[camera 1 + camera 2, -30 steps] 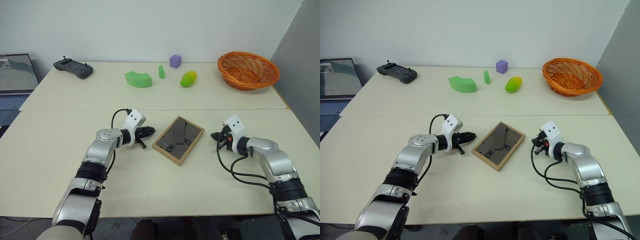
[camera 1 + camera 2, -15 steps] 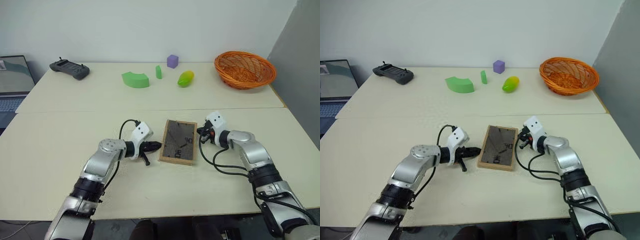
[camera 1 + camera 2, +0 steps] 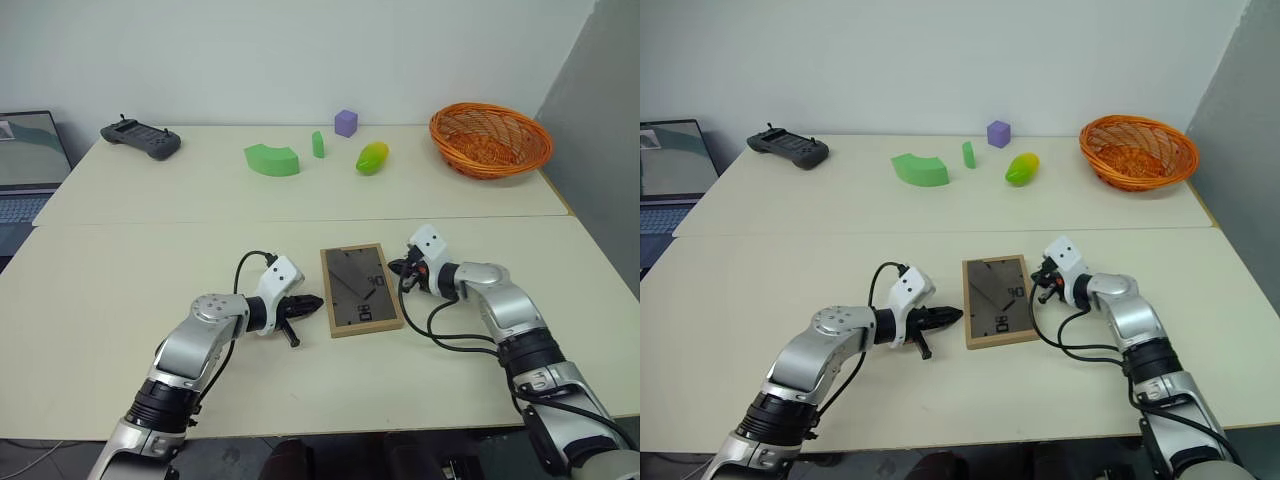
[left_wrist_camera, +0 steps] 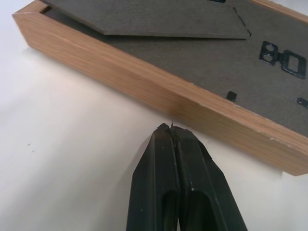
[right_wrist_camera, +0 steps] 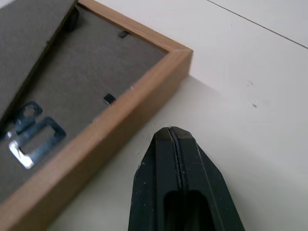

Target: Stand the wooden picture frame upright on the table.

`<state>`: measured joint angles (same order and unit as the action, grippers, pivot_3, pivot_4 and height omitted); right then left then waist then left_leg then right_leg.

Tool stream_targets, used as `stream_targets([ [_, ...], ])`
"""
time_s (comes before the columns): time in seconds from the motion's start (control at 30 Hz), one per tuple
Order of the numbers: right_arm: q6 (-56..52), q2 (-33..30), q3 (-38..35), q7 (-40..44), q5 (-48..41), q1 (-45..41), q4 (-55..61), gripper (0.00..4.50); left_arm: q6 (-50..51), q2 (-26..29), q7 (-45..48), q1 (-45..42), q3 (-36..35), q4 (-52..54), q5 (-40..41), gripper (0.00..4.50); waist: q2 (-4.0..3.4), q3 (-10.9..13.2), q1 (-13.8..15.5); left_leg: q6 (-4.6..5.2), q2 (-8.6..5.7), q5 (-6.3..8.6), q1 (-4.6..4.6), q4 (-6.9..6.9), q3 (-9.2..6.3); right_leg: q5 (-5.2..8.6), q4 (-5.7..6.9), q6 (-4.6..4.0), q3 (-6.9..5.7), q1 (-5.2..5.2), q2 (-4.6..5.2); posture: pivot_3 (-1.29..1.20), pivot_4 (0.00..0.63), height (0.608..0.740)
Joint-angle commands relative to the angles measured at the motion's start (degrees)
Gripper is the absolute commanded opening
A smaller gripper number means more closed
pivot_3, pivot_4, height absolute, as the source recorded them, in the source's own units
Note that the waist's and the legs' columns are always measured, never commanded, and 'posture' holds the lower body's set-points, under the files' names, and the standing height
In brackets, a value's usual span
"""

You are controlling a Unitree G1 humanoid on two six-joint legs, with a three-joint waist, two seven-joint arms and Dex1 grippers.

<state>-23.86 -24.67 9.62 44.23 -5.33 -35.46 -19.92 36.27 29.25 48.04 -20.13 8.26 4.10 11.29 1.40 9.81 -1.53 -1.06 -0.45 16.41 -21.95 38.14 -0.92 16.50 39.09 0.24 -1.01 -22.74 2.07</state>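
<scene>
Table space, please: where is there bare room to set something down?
Free: the near table left of the left gripper, and between controller and green arc. Crowded: around the frame, flanked by both grippers, right.

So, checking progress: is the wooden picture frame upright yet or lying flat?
Lying flat. The wooden picture frame rests face down on the table, its dark back panel facing up.

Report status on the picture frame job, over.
Both claws shut, left claw and right claw flanking the wooden picture frame, holding nothing. Frame flat on the table, back panel up, not yet stood. Nothing in the way.
</scene>
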Motion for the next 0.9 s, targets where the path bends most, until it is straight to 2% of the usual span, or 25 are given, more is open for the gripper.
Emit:
stream_targets([
  [0.03, -0.6, -2.6, -0.4, 4.9, -1.7, 1.5, 4.6, 0.00, 0.2, 0.9, -1.9, -0.3, -2.3, -0.8, 0.1, 0.02, 0.00, 0.0, 0.0, 0.00, 0.00, 0.00, 0.00, 0.00, 0.00, 0.00, 0.00, 0.00, 0.00, 0.00, 0.00, 0.00, 0.150, 0.740],
  [0.23, -3.5, -2.8, 1.4, 10.5, -4.6, 3.5, 11.1, 0.00, 0.1, 0.9, -1.6, -1.9, -2.0, -2.2, 0.6, 0.02, 0.00, 0.0, 0.0, 0.01, 0.01, 0.00, 0.01, -0.01, -0.01, 0.00, 0.01, 0.00, -0.01, 0.00, -0.01, 0.00, 0.150, 0.740],
  [0.57, -5.7, -1.2, 2.1, 10.4, -4.9, 4.7, 14.5, 0.00, -0.8, -1.9, -2.6, -5.9, -0.2, -4.9, 0.0, 0.02, 0.00, 0.0, 0.1, 0.00, 0.00, 0.00, 0.00, 0.00, -0.03, 0.00, 0.01, 0.00, -0.03, 0.01, -0.01, 0.00, 0.150, 0.740],
  [0.87, -4.1, -3.3, 1.2, 8.3, -2.7, 5.2, 12.4, 0.00, -0.5, 3.2, -1.0, -3.9, -2.6, -6.4, -0.2, 0.02, 0.00, 0.0, -0.1, -0.01, 0.00, 0.00, 0.01, 0.00, -0.03, 0.00, 0.00, 0.00, -0.02, 0.01, -0.01, 0.00, 0.150, 0.740],
  [0.9, -3.5, -3.6, 0.9, 8.5, -2.5, 4.7, 11.4, 0.00, 2.9, 4.7, 1.2, -3.9, -4.2, -5.6, 2.7, 0.31, 0.00, 0.0, -0.1, -0.01, 0.00, 0.00, 0.02, 0.00, -0.03, 0.00, 0.01, 0.00, -0.01, 0.00, -0.01, 0.00, 0.150, 0.740],
])
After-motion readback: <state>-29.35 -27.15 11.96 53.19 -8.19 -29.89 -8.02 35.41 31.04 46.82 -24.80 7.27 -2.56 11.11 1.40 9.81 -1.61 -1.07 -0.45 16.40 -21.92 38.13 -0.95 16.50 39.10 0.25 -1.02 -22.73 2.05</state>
